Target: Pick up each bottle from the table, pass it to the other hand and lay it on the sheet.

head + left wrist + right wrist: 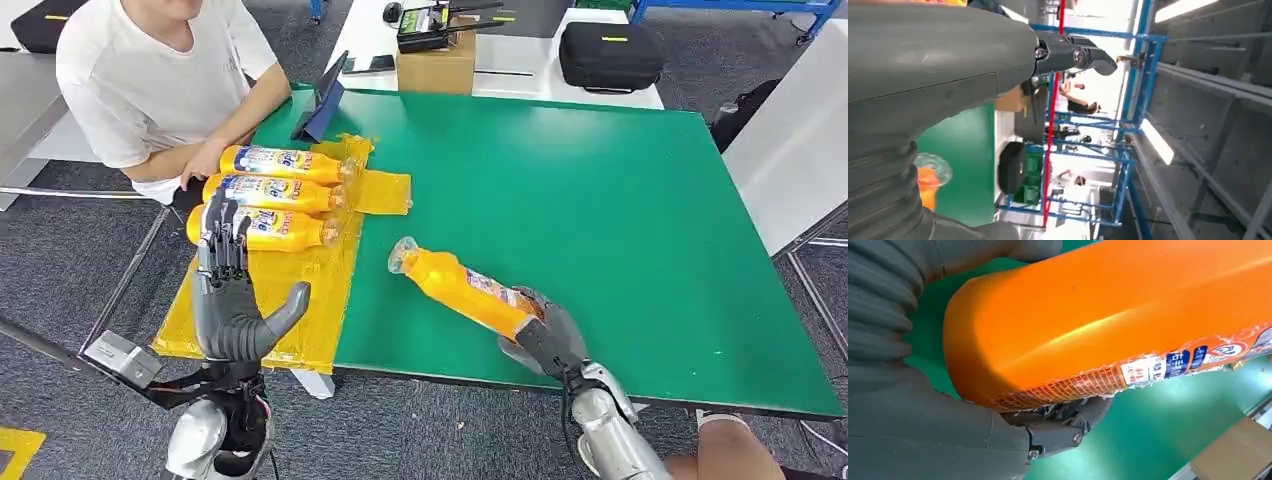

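head view: green worktop (600,200) over grey carpet, a yellow sheet (300,290) draped on its left end with three orange bottles (275,193) lying side by side on it. beyond them a seated person (160,80) in a white shirt, a tablet (325,100) propped up, a cardboard box (436,68) and a black case (610,55) further back. left hand (232,290) raised above the sheet, fingers (222,235) straight and apart, holding nothing, partly covering the nearest bottle. right hand (545,335) wrapped round the base of a fourth bottle (460,285), tilted, cap end toward the sheet.

left wrist view: left hand (923,60) large and near, blue racking (1128,125) behind; a slice of the bottle's clear cap (933,170) half hidden.

right wrist view: bottle (1108,320) cut off by the edge, label crinkled, dark fingers (1068,422) clamped beneath it.
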Controlling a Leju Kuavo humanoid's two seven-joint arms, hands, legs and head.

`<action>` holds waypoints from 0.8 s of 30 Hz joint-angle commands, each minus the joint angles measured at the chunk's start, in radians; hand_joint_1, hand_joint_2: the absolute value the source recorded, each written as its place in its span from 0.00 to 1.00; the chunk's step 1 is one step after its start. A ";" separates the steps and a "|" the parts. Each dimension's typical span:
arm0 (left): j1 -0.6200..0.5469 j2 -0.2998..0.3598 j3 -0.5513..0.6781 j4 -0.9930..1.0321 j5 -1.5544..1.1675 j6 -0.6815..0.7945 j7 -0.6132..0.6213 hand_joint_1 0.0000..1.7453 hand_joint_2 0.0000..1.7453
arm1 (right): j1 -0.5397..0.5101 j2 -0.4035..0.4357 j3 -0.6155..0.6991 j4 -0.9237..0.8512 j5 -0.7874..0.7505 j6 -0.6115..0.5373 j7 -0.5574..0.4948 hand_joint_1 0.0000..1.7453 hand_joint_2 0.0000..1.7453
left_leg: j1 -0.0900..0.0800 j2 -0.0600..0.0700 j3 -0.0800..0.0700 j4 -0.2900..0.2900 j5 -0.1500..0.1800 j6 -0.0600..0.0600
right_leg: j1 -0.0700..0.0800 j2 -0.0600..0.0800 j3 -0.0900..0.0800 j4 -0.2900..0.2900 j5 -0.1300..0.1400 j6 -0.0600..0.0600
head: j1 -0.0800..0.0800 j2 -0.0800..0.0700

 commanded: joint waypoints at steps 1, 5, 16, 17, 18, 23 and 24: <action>0.025 -0.002 -0.020 0.109 -0.033 0.013 0.045 0.00 1.00 | 0.168 0.098 -0.087 -0.372 -0.158 -0.032 -0.050 1.00 1.00 | 0.000 0.001 0.002 -0.001 -0.001 -0.001 | 0.000 -0.001 0.002 0.000 -0.001 -0.002 | 0.000 0.000; 0.047 -0.041 -0.052 0.170 -0.084 0.032 0.042 0.00 1.00 | 0.253 0.155 -0.066 -0.650 -0.268 -0.018 -0.093 1.00 1.00 | -0.001 -0.001 -0.004 0.000 -0.001 -0.001 | 0.000 -0.002 -0.003 0.001 -0.002 -0.002 | 0.000 0.000; 0.045 0.012 -0.240 0.247 -0.015 -0.105 0.058 0.00 1.00 | 0.303 0.172 0.061 -0.821 -0.224 -0.154 -0.196 1.00 1.00 | 0.000 -0.001 -0.006 -0.001 -0.002 -0.001 | 0.000 -0.002 -0.005 0.000 -0.003 -0.002 | 0.000 0.000; 0.041 0.018 -0.249 0.229 -0.008 -0.121 0.056 0.00 1.00 | 0.293 0.171 0.078 -0.793 -0.221 -0.157 -0.193 1.00 1.00 | -0.001 -0.001 -0.008 -0.001 -0.001 -0.001 | -0.001 -0.001 -0.007 0.000 -0.001 -0.001 | 0.000 0.000; 0.041 0.025 -0.253 0.209 -0.006 -0.133 0.053 0.00 1.00 | 0.282 0.166 0.093 -0.760 -0.220 -0.144 -0.171 1.00 1.00 | 0.000 0.001 -0.005 -0.001 -0.002 -0.002 | 0.000 0.000 -0.004 -0.001 -0.002 -0.003 | 0.000 0.000; 0.049 0.041 -0.255 0.146 0.027 -0.223 0.056 0.00 1.00 | 0.237 0.151 0.171 -0.627 -0.147 -0.144 -0.175 1.00 1.00 | 0.000 0.002 -0.005 -0.001 -0.002 -0.002 | 0.000 0.001 -0.005 -0.001 -0.002 -0.003 | 0.000 0.000; 0.047 0.041 -0.254 0.143 0.046 -0.254 0.062 0.00 1.00 | 0.228 0.141 0.221 -0.597 -0.096 -0.142 -0.183 1.00 1.00 | 0.000 0.002 -0.007 -0.001 -0.001 -0.001 | 0.000 0.001 -0.007 -0.001 -0.001 -0.002 | 0.000 0.000</action>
